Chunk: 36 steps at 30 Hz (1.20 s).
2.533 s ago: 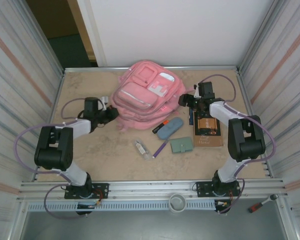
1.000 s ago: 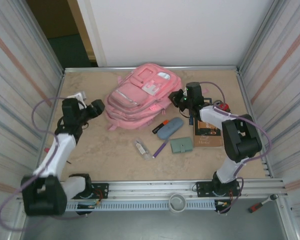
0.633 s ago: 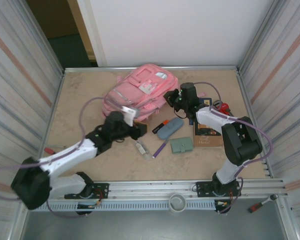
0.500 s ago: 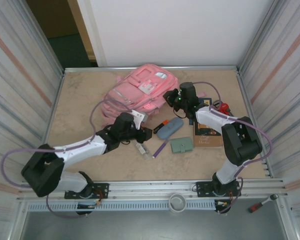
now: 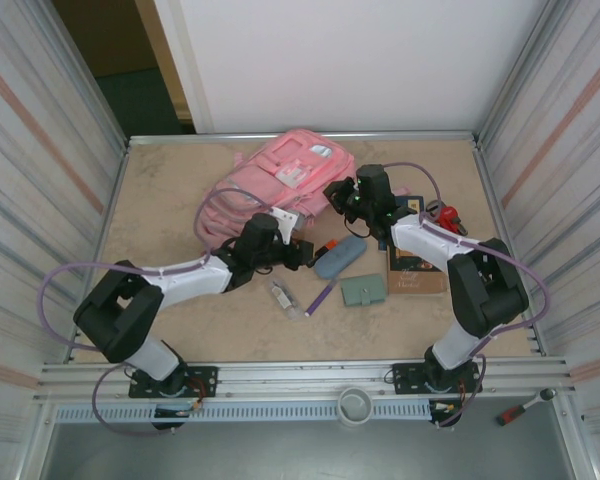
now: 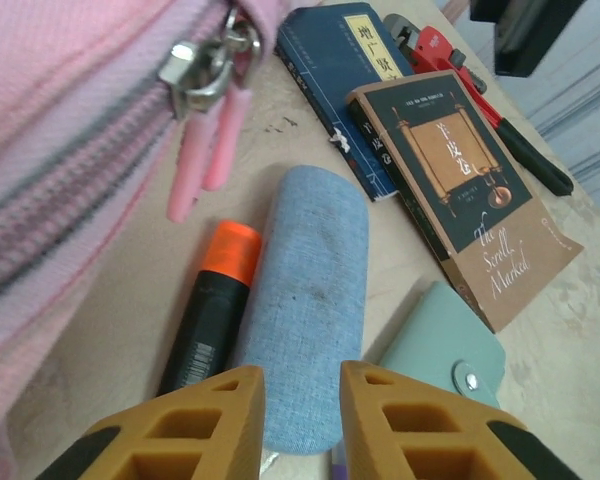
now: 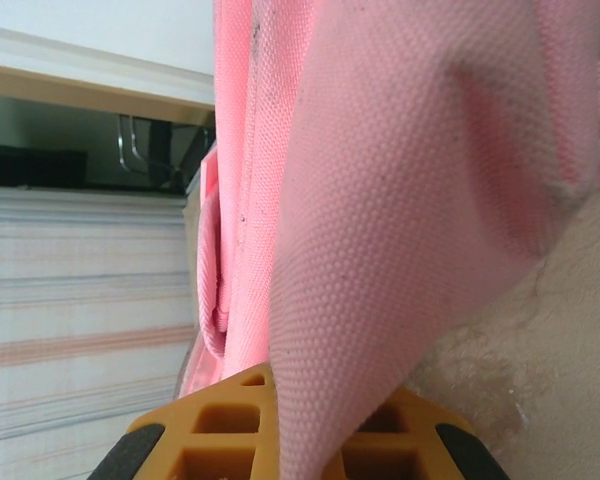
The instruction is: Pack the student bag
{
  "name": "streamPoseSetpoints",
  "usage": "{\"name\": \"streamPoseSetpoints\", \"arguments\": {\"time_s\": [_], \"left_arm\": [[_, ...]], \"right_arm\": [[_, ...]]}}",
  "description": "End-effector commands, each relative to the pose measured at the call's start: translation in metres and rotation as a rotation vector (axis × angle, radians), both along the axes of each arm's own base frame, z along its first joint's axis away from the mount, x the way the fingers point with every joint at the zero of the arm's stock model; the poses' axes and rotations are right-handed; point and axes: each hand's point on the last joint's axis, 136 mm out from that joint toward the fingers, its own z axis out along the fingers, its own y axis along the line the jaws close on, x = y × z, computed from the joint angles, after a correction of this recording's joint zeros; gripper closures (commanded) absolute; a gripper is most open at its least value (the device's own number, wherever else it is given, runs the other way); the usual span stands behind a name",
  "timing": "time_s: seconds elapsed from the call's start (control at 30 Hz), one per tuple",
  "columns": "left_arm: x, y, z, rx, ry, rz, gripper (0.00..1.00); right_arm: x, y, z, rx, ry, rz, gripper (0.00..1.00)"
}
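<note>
Right wrist view: right gripper (image 7: 305,405) clamped on the student bag (image 5: 280,175), at the table's (image 5: 160,195) far middle (soft cloth, so it may slip). Left gripper (image 6: 302,385), jaws slightly apart above the pouch (image 6: 305,290), might shove the marker (image 6: 212,315)

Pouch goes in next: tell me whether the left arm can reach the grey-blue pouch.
Probably yes: the left gripper hangs just short of the pouch, jaws apart and empty, the way free; a marker lies alongside.

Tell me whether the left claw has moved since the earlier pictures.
Yes. The left claw has swung rightward, ending just left of the grey-blue pencil pouch, which has stayed put.
</note>
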Motion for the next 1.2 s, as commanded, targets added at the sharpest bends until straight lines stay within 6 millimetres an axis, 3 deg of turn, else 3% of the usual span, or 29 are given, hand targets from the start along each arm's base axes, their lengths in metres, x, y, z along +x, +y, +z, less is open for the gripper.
{"name": "streamPoseSetpoints", "arguments": {"time_s": [0.0,0.37,0.63,0.9,1.17], "left_arm": [[0.019,-0.001,0.018,-0.021,-0.074,0.036,0.71],[0.044,0.005,0.024,0.002,-0.136,0.106,0.61],[0.053,-0.003,0.049,-0.131,-0.182,0.065,0.52],[0.057,-0.004,0.075,-0.211,-0.226,0.039,0.67],[0.049,-0.005,0.084,-0.242,-0.231,-0.004,0.80]], "right_arm": [[-0.004,0.007,0.053,0.060,-0.128,0.030,0.93],[-0.015,0.008,0.060,0.081,-0.127,0.009,0.94],[-0.021,0.013,0.063,0.078,-0.135,0.010,0.95],[-0.025,0.017,0.063,0.071,-0.133,0.015,0.94],[-0.024,0.014,0.060,0.051,-0.131,0.005,0.94]]}}
